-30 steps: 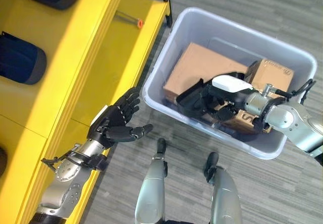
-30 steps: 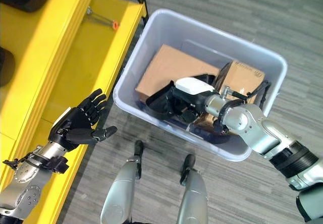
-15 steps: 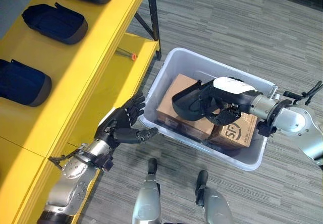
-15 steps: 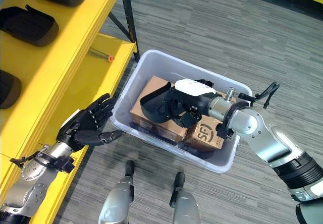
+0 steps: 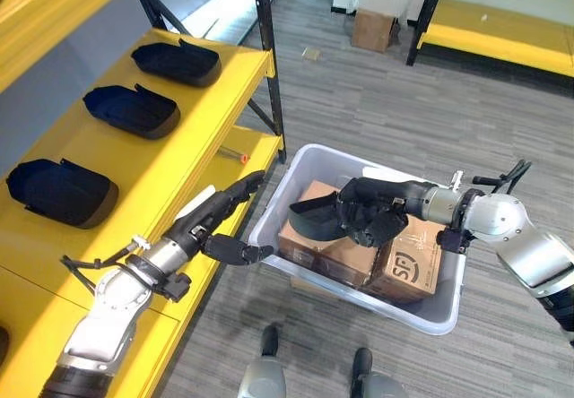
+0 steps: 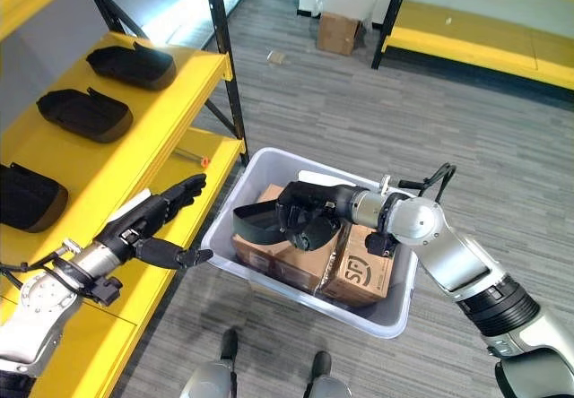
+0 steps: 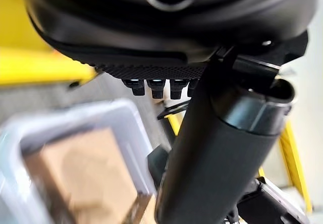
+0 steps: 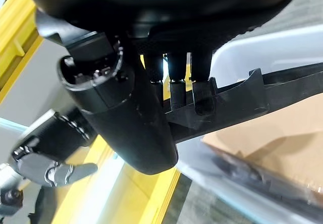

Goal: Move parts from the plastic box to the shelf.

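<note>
Left eye view: my right robot hand (image 5: 372,219) is curled round a black part (image 5: 316,220), held just above the cardboard boxes (image 5: 359,246) inside the plastic box (image 5: 421,313). My left robot hand (image 5: 215,223), fingers straight and holding nothing, hangs between the plastic box and the yellow shelf (image 5: 108,174).

Right wrist view: fingers (image 8: 202,90) hook over the part's rim. I judge it a light, stiff shell, best held by that rim.
</note>
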Motion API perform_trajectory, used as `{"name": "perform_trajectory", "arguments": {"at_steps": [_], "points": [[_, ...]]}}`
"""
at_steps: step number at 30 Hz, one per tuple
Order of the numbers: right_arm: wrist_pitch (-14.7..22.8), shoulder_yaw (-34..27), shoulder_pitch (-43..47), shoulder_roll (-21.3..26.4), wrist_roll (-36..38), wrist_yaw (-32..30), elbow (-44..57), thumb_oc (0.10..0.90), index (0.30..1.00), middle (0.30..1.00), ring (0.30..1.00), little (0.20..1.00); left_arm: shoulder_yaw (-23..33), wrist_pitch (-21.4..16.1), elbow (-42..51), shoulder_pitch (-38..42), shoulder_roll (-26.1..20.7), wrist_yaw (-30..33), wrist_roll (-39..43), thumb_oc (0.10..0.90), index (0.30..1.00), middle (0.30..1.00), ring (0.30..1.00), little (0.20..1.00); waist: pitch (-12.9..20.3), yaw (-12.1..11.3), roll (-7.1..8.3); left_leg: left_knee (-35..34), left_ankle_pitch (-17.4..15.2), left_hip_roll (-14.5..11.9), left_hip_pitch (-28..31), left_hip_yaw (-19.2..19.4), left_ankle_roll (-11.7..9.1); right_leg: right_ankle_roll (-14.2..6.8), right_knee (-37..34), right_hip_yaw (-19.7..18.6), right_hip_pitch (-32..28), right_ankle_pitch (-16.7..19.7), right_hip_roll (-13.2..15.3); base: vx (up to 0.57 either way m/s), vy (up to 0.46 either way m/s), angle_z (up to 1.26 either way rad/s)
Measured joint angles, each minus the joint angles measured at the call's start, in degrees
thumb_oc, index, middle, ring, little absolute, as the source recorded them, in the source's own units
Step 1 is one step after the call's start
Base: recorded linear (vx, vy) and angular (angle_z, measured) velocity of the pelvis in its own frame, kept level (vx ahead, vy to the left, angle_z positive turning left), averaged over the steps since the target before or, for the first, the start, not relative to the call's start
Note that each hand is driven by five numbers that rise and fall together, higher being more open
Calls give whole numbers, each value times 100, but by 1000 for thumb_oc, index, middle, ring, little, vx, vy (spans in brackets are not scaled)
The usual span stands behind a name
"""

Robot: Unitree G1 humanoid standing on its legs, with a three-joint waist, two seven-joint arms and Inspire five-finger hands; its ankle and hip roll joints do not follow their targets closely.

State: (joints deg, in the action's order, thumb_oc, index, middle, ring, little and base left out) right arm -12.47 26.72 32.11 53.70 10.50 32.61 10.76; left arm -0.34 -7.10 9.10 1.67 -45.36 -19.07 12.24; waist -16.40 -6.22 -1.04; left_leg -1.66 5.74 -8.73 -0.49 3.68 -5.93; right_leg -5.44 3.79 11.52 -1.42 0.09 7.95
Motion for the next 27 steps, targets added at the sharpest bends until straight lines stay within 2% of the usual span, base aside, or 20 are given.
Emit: {"name": "perform_trajectory", "arguments": {"at_steps": [2, 4, 5, 6, 8, 12, 15, 19, 24, 26, 27], "points": [[-187, 185, 1, -59, 280, 13, 1, 400, 300, 300, 300, 300, -11, -383, 51, 256, -182, 163, -544, 900, 1000, 1000, 1000, 1000, 69, 14, 25, -83, 8, -8, 168, 15, -12, -9, -192, 1, -209, 68, -32, 11, -7, -2], [-642, 378, 29, -291, 565, 23, -2, 400, 300, 300, 300, 300, -251, -950, 49, 648, -734, 758, -1630, 900, 1000, 1000, 1000, 1000, 302, 77, 198, -142, 26, -40, 202, 15, -39, 0, -348, 14, -298, 126, -82, 0, 0, 0], [-774, 441, 38, -475, 789, 11, -4, 400, 300, 300, 300, 300, -427, -1200, 52, 916, -853, 1108, -2049, 900, 1000, 1000, 1000, 1000, 357, 126, 262, -175, 28, -27, 283, 36, -41, -7, -392, 11, -380, 136, -71, 0, 0, 0], [-858, 512, 43, -667, 892, 10, -2, 400, 300, 300, 300, 300, -519, -1458, 66, 1082, -853, 1297, -2221, 900, 1000, 1000, 1000, 1000, 400, 151, 302, -178, 28, -27, 290, 46, -42, -12, -421, 8, -392, 154, -73, 20, -24, -5], [-965, 671, 59, -856, 889, -25, -8, 400, 300, 300, 300, 300, -836, -1690, 88, 1316, -852, 1346, -2332, 900, 1000, 1000, 1000, 1000, 414, 163, 312, -180, 28, -26, 357, 58, -43, -16, -564, 3, -521, 231, -85, 11, -11, -2], [-1075, 674, 220, -847, 868, -52, -34, 400, 300, 300, 300, 300, -1336, -1667, 249, 1318, -851, 655, -2392, 900, 1000, 1000, 1000, 1000, 419, 188, 306, -180, 41, -26, 360, 80, -44, -9, -563, -19, -510, 257, -83, 2, 9, -1], [-1084, 676, 374, -832, 752, -59, -277, 400, 300, 300, 300, 300, -1380, -1657, 312, 1301, -855, 289, -2400, 900, 1000, 1000, 1000, 1000, 444, 243, 262, -181, 43, -20, 359, 82, -42, -10, -573, -20, -512, 263, -77, 3, 30, 0], [-1093, 672, 477, -772, 743, -65, -327, 400, 300, 300, 300, 300, -1369, -1577, 338, 1258, -1423, -32, -2385, 900, 1000, 1000, 1000, 1000, 515, 290, 121, -194, 42, -14, 359, 88, -40, -8, -605, -22, -517, 276, -72, -2, 28, -1], [-1105, 668, 477, -625, 707, -36, -467, 400, 300, 300, 300, 300, -958, -1283, 308, 738, -1454, -149, -2387, 900, 1000, 1000, 1000, 1000, 597, 264, -65, -280, 81, -16, 358, 107, -42, -17, -774, -21, -539, 362, -77, 0, 0, 0], [-1123, 632, 476, -497, 542, 13, -475, 400, 300, 300, 300, 300, -793, -1271, 39, 625, -1704, 73, -2415, 900, 1000, 1000, 1000, 1000, 598, 287, -73, -283, 80, -27, 359, 118, -43, -14, -807, -23, -550, 369, -75, 4, 9, -4], [-1139, 598, 476, -471, 524, 28, -476, 400, 300, 300, 300, 300, -542, -1237, -305, 626, -1735, 228, -2445, 900, 1000, 1000, 1000, 1000, 597, 303, -75, -283, 79, -27, 361, 162, -43, -15, -831, -62, -538, 390, -79, 7, 7, -13]]}}
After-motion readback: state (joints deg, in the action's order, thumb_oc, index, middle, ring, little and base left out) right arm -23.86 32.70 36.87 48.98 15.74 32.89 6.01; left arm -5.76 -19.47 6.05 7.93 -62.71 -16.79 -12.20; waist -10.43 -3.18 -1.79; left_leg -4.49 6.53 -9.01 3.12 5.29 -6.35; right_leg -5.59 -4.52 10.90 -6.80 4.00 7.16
